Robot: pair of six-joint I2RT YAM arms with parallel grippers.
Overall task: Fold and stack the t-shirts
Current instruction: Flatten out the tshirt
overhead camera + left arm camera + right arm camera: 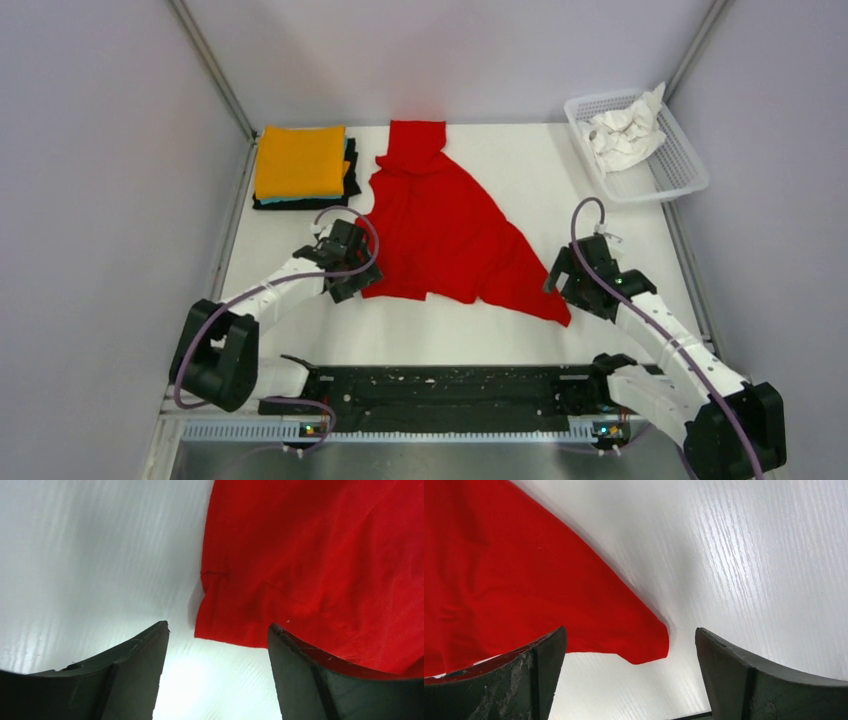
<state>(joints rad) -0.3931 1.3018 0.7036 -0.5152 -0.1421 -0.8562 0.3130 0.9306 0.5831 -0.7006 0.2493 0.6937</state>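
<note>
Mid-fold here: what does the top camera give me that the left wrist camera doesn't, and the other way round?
Top only: the folded stack with orange on top, the basket holding white cloth, the right gripper by the red shirt's near right corner, and the shirt's whole outline. Left wrist only: close up, the shirt's near left corner between the open left gripper's fingers, not gripped. Both: the red shirt on the white table.

white arms (285, 285), purple cables (573, 235), black fingers (125, 672)
</note>
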